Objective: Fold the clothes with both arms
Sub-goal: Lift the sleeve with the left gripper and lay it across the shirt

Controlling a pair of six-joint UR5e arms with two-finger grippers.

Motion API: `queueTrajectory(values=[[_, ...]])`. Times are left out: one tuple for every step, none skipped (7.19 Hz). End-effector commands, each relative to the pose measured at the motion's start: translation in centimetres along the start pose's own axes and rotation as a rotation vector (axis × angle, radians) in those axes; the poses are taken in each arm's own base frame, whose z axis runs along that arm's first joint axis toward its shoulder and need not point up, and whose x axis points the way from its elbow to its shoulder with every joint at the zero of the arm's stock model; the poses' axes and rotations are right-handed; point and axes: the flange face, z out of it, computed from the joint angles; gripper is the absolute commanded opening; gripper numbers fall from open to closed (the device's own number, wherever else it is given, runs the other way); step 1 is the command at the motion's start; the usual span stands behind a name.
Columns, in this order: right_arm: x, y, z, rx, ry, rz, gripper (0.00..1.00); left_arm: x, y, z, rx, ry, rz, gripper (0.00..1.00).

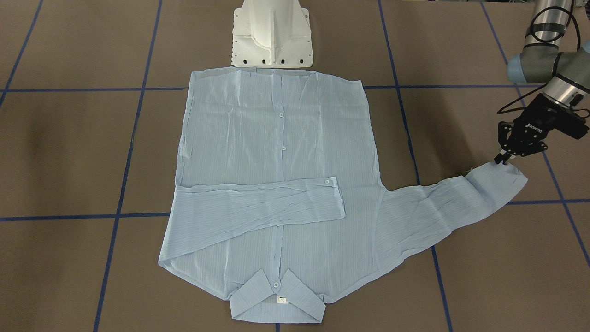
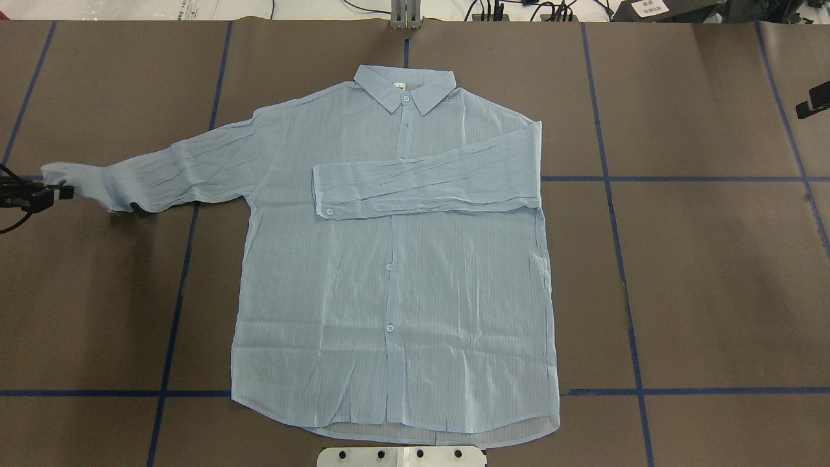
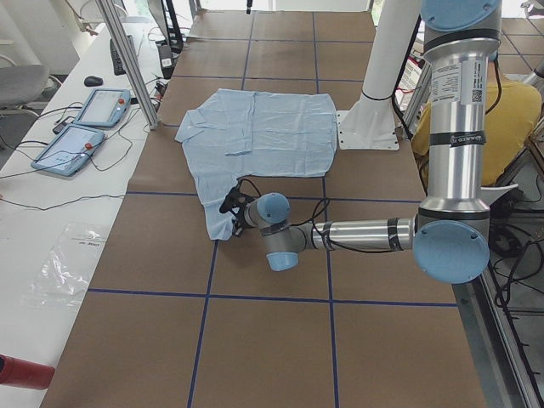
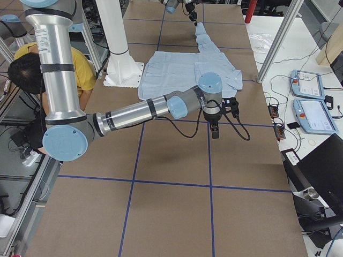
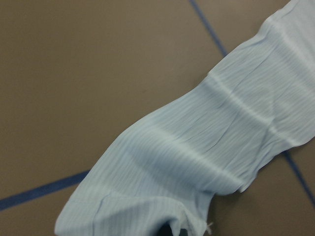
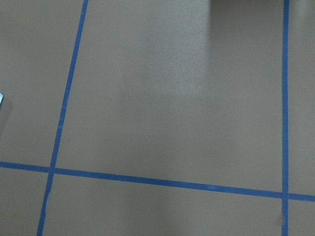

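Left gripper [image 1: 503, 160] is clamping the outstretched cuff edge of the shirt [image 1: 276, 138], open table [image 1: 484, 276] surrounding it; right gripper [image 4: 215, 134] is hovering, grip unclear.

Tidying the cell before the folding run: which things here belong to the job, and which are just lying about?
Job: shirt; left gripper, pinching its outstretched sleeve's cuff; right gripper, over bare table.
Lying about: two tablets; plastic bag.

Thin creased cloth shirt [image 2: 395, 272], matt table [image 2: 713, 259]
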Motion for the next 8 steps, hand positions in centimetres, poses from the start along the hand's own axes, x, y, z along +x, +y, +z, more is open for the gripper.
queueTrajectory(values=[[-0.1, -0.1, 0.0, 0.001, -0.001, 0.002, 1.00, 8.4, -10.0, 2.1, 0.083, 0.123, -0.189, 0.00], [0.0, -0.1, 0.0, 0.000, 0.000, 0.003, 1.00, 14.2, -15.7, 4.4, 0.083, 0.172, -0.261, 0.00], [0.0, -0.1, 0.0, 0.000, 0.000, 0.005, 1.00, 21.5, -17.7, 8.2, 0.032, 0.231, -0.319, 0.00], [0.0, -0.1, 0.0, 0.000, 0.001, 0.005, 1.00, 28.7, -19.2, 11.4, 0.022, 0.256, -0.371, 0.00], [0.0, -0.1, 0.0, 0.000, 0.001, 0.005, 1.00, 37.0, -20.5, 14.2, 0.012, 0.249, -0.429, 0.00], [0.1, -0.2, 0.1, -0.002, 0.002, 0.007, 1.00, 42.0, -20.0, 15.7, 0.026, 0.244, -0.440, 0.00], [0.1, -0.2, 0.2, -0.003, 0.002, 0.008, 1.00, 45.2, -18.3, 17.7, 0.036, 0.244, -0.437, 0.00], [0.1, -0.1, 0.2, -0.003, 0.002, 0.009, 1.00, 49.3, -16.8, 20.7, 0.037, 0.233, -0.435, 0.00]])
